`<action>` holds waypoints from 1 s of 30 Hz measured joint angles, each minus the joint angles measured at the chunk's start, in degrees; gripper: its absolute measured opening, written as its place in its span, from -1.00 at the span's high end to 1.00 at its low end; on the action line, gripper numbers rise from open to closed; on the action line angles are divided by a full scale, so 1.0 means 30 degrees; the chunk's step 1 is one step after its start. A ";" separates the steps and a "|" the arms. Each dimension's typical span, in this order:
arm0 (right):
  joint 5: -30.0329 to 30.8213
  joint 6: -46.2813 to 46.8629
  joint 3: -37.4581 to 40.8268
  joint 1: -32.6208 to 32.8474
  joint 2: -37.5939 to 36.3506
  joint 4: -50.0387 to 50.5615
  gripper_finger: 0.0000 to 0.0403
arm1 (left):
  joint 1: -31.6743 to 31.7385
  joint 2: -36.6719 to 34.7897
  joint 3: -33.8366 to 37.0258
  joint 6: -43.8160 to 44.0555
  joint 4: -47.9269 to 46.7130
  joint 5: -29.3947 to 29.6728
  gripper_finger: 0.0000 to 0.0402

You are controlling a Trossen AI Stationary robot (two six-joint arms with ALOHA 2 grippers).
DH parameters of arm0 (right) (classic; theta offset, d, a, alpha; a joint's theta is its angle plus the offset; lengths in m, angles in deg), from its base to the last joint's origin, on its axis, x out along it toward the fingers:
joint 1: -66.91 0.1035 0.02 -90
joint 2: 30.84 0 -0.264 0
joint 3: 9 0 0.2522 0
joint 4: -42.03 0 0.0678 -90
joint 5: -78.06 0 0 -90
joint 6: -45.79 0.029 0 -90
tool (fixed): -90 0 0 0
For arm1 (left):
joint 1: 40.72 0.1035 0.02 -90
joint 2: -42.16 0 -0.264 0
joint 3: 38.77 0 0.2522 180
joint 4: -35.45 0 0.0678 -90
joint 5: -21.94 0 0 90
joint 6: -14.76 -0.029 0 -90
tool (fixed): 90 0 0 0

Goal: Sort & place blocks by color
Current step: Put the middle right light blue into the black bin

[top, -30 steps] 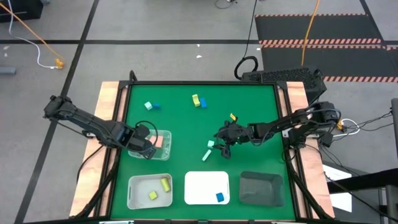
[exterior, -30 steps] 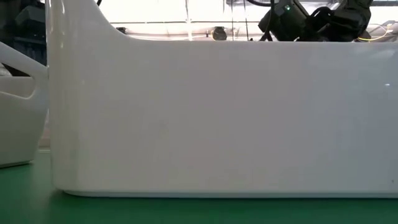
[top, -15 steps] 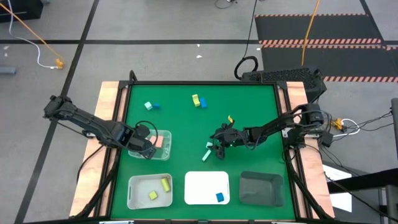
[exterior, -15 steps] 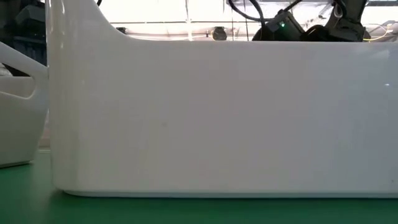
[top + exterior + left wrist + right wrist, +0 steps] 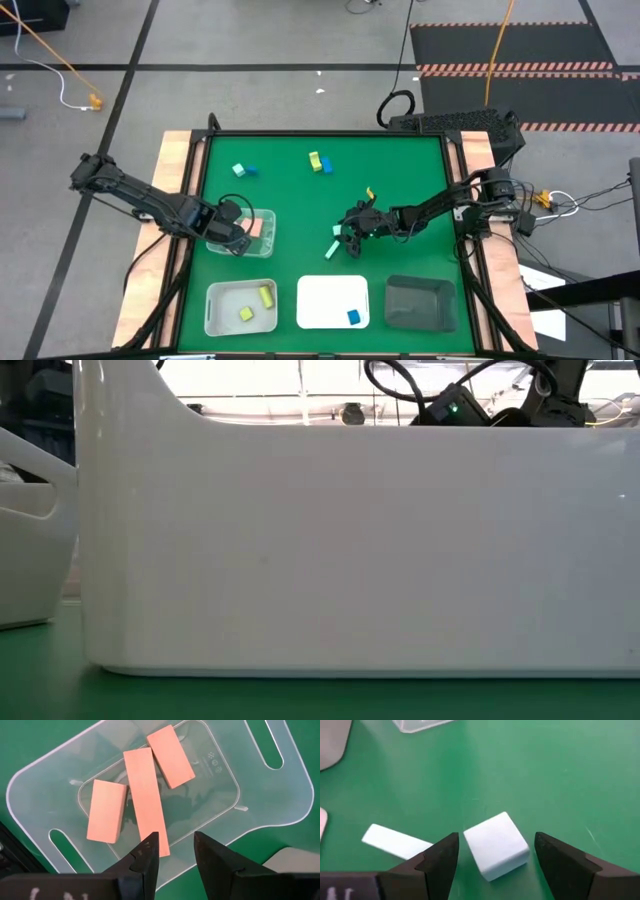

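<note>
My right gripper (image 5: 496, 840) is low over the green mat, open, with a pale mint cube (image 5: 496, 845) between its fingers; I see no touch. A mint bar (image 5: 395, 841) lies flat beside the cube. My left gripper (image 5: 176, 840) hovers open above a clear tray (image 5: 260, 795) holding three salmon-pink blocks (image 5: 145, 800). In the high view the right gripper (image 5: 346, 233) is at the table's middle and the left gripper (image 5: 232, 234) is at the left.
Loose blocks lie far on the mat: mint (image 5: 238, 170), blue (image 5: 250, 171), yellow-green (image 5: 314, 158), blue (image 5: 325, 166). At the near edge stand a tray with yellow-green blocks (image 5: 212, 312), a white tray (image 5: 320, 295) with a blue block, and a dark tray (image 5: 420, 302).
My right gripper has sunk toward the mat and come slightly toward the table's left, down around the mint cube, rolling a little. Its fingers have kept the same gap. The blocks have stayed in place.
</note>
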 joint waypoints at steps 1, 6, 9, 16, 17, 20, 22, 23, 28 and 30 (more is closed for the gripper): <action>-0.0002 0.0118 0.0000 0.0000 0.0000 -0.0021 -0.24 | 0.0000 0.0000 0.0000 0.0000 0.0000 0.0027 0.38; -0.0036 0.0513 0.0000 0.0000 0.0000 -0.0029 -0.08 | 0.0113 0.0000 0.0000 0.0318 0.0009 0.0345 0.38; -0.0089 0.0665 0.0000 0.0000 0.0000 -0.0029 0.14 | 0.0376 0.0000 0.0000 0.0452 0.0115 0.0666 0.38; -0.1613 0.2070 0.0003 -0.0221 -0.0494 0.0092 0.43 | 0.0816 0.0002 0.0000 -0.1169 0.3731 0.0320 0.38; -0.1637 0.2070 0.0015 -0.0257 -0.0737 0.0086 0.43 | 0.0860 0.0000 0.0000 -0.1512 0.4399 0.0192 0.38; -0.1634 0.1927 0.0007 -0.0452 -0.1745 -0.0024 0.43 | 0.0937 0.0007 0.0000 -0.2539 0.6488 0.0152 0.38; -0.1627 0.1829 0.0007 -0.0658 -0.2589 0.0086 0.43 | 0.1111 0.0003 0.0000 -0.3396 0.8089 0.0156 0.38; -0.1634 0.1799 0.0007 -0.0761 -0.3063 0.0003 0.43 | 0.1233 0.0006 0.0000 -0.3871 0.8857 0.0159 0.38; -0.1581 0.0894 0.0000 -0.1049 -0.5361 -0.0070 0.43 | 0.2255 0.0005 0.0000 -0.6811 1.3338 0.0840 0.38; -0.1575 0.0146 0.0000 -0.1042 -0.6171 -0.0292 0.43 | 0.2883 0.0004 0.0000 -0.8096 1.4914 0.1526 0.38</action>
